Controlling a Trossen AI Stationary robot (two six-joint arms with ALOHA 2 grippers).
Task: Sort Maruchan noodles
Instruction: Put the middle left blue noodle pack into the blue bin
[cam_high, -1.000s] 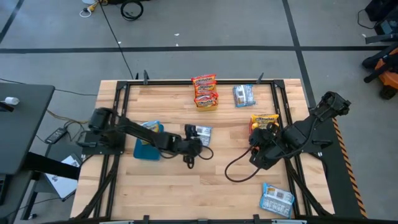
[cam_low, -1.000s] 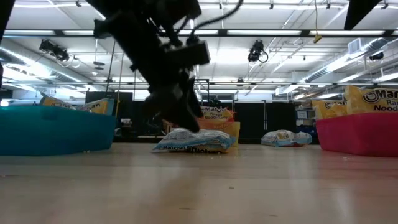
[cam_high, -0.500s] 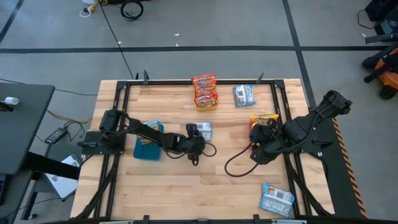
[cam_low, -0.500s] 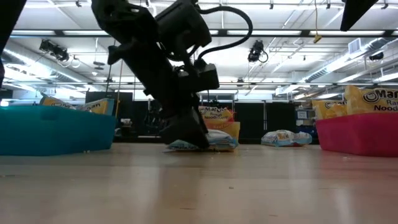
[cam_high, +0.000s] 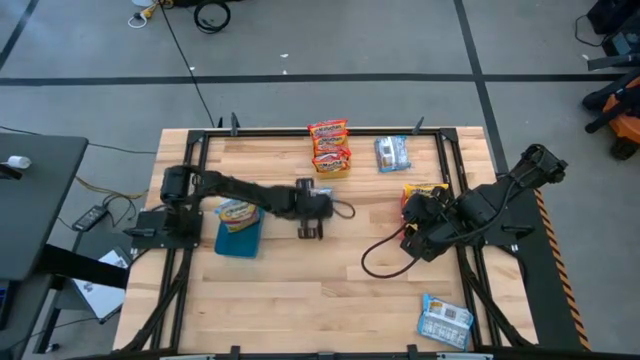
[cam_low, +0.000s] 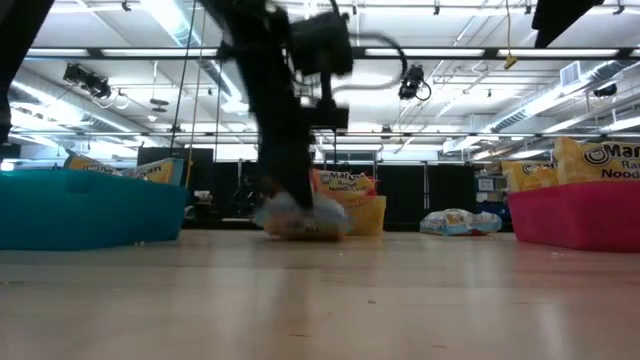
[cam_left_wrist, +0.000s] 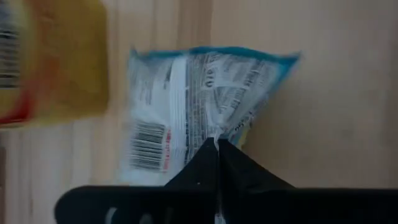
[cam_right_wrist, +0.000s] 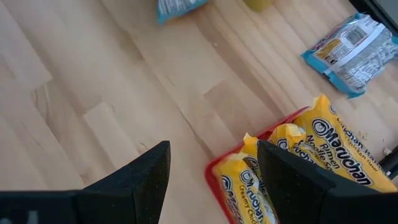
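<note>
My left gripper (cam_high: 308, 210) stands at mid-table, shut on a blue-and-white noodle packet (cam_left_wrist: 199, 106), which the gripper hides in the high view. The packet (cam_low: 300, 220) shows blurred under it in the low view. My right gripper (cam_right_wrist: 211, 180) hangs open beside the red bin (cam_high: 408, 205), with nothing between its fingers. That bin holds yellow packets (cam_right_wrist: 298, 155). Red packets (cam_high: 330, 148) lie in a yellow bin at the far edge. A yellow packet (cam_high: 237, 212) lies in the blue bin (cam_high: 238, 242). My left gripper pinches the wrapper near one edge (cam_left_wrist: 214, 138) between its two shut fingers, where the plastic puckers up. The fingers come from above, pointing down. The rest of the packet spreads out beyond the fingertips; whether it is clear of the table I cannot tell.
Two more blue-and-white packets lie loose: one (cam_high: 392, 153) near the far edge, one (cam_high: 445, 320) at the near right corner. A black cable (cam_high: 380, 262) loops in the air over the wood from the right arm. Bare wood (cam_high: 300, 300) fills the near middle.
My left gripper has gone toward the table's far edge, come over the blue-and-white packet and taken hold of it. The packet looks bunched narrower than before. My right arm has kept nearly still.
</note>
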